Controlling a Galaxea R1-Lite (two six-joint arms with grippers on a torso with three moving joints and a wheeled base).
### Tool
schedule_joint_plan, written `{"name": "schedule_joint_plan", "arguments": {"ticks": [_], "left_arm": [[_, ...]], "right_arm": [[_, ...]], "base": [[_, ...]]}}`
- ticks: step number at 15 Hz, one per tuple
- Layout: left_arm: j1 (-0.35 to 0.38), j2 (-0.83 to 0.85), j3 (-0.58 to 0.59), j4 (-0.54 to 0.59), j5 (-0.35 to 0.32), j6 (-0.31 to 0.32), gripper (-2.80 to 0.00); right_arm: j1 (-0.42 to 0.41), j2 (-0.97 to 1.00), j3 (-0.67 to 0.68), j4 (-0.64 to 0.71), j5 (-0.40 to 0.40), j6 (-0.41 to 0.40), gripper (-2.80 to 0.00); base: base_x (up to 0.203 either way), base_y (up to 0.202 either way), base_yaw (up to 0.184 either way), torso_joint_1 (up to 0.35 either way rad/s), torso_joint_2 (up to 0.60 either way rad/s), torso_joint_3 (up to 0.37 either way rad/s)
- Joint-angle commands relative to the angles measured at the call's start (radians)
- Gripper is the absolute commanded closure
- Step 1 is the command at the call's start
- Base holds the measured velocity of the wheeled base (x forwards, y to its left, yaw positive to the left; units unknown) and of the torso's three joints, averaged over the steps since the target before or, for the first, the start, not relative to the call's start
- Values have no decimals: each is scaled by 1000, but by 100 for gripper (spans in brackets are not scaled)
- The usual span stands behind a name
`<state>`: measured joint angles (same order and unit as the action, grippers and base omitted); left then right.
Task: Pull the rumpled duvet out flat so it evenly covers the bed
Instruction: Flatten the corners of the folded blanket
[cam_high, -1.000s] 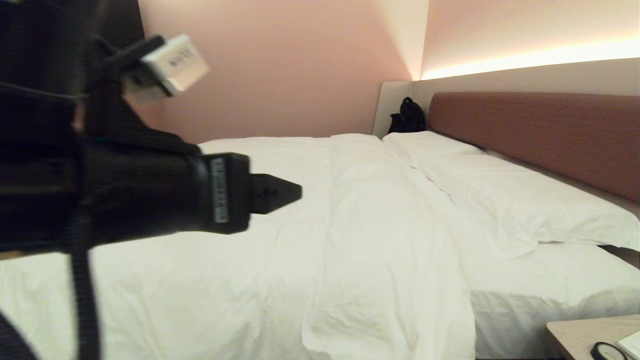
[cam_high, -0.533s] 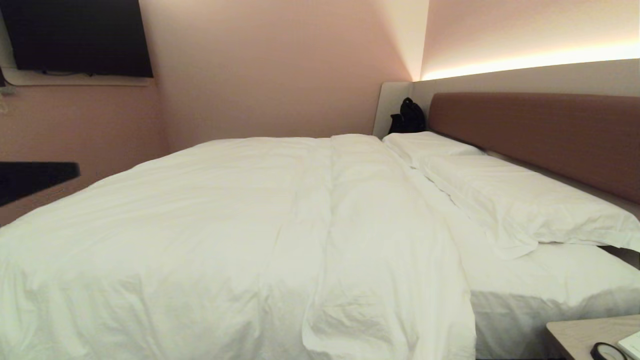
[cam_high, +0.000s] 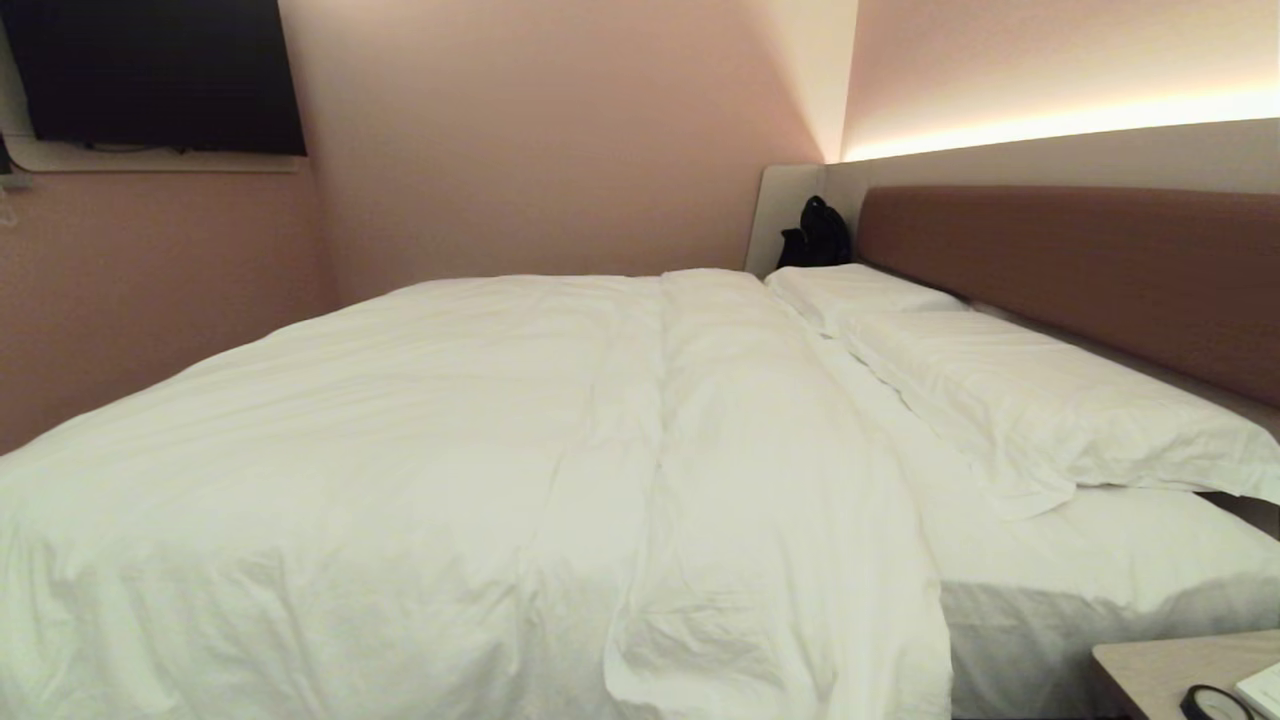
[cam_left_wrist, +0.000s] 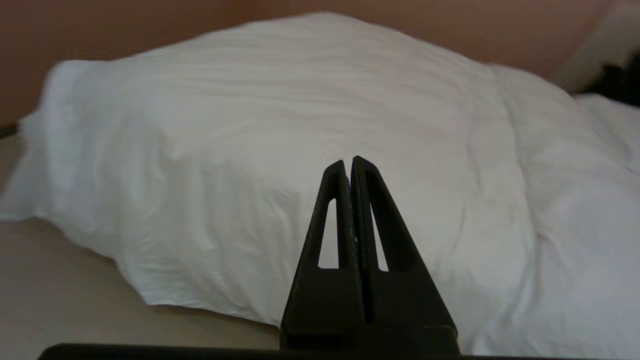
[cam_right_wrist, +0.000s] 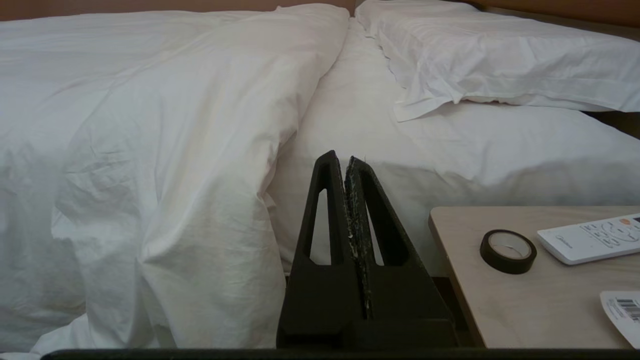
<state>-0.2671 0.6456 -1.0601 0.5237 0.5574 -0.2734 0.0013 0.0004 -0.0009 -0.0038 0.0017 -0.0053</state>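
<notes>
Neither gripper shows from the head camera, and the bed (cam_high: 1090, 590) runs off the frame's near edge, its foot end unseen. Spread over most of the bed, the duvet (cam_high: 420, 450) stops short of the two pillows (cam_high: 1010, 400) by the headboard (cam_high: 1080, 270). Off the duvet's draped corner, the left gripper (cam_left_wrist: 348, 162) points at it, fingers pressed together, holding nothing. Beside the bedside table (cam_right_wrist: 530, 300), the right gripper (cam_right_wrist: 344, 159) is likewise closed and empty
</notes>
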Motion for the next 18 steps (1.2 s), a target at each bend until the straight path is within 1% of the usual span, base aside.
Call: {"name": "schedule_joint_plan", "arguments": {"ticks": [1, 3, 4, 6, 7, 8, 9, 10, 11, 12, 13, 14, 15, 16, 18], "left_arm": [[131, -137, 65, -14, 3, 6, 0], [196, -197, 113, -69, 2, 29, 0], [241, -239, 154, -116, 2, 47, 0], [314, -304, 273, -200, -4, 72, 0], [337, -330, 339, -248, -20, 84, 0], [349, -345, 401, -320, -43, 95, 0], [337, -361, 435, -364, -104, 103, 0], [298, -374, 439, -375, -176, 109, 0], [278, -382, 437, -379, -217, 114, 0], [272, -385, 441, -376, -233, 116, 0], [259, -399, 456, -366, -286, 119, 0], [258, -401, 458, -364, -289, 121, 0], [259, -422, 485, -361, -308, 127, 0], [260, -471, 549, -360, -343, 139, 0], [262, -569, 670, -355, -473, 196, 0]], "right_arm": [[0, 1, -1, -1, 0, -1, 0], [0, 1, -1, -1, 0, -1, 0], [0, 1, 1, -1, 0, -1, 0], [0, 1, 1, -1, 0, 1, 0], [0, 1, 1, -1, 0, -1, 0], [0, 1, 0, -1, 1, -4, 0], [0, 1, -1, -1, 1, -10, 0], [0, 1, -1, -1, 1, -12, 0], [0, 1, -1, -1, 1, -12, 0], [0, 1, -1, -1, 1, -12, 0], [0, 1, -1, -1, 1, -12, 0], [0, 1, -1, -1, 1, -12, 0], [0, 1, 0, -1, 1, -10, 0], [0, 1, 1, -1, 1, -10, 0], [0, 1, -1, -1, 1, -7, 0]], "base": [[0, 0, 0, 0, 0, 0], [0, 0, 0, 0, 0, 0], [0, 0, 0, 0, 0, 0], [0, 0, 0, 0, 0, 0], [0, 0, 0, 0, 0, 0], [0, 0, 0, 0, 0, 0], [0, 0, 0, 0, 0, 0], [0, 0, 0, 0, 0, 0], [0, 0, 0, 0, 0, 0], [0, 0, 0, 0, 0, 0], [0, 0, 0, 0, 0, 0], [0, 0, 0, 0, 0, 0], [0, 0, 0, 0, 0, 0], [0, 0, 0, 0, 0, 0], [0, 0, 0, 0, 0, 0]]}}
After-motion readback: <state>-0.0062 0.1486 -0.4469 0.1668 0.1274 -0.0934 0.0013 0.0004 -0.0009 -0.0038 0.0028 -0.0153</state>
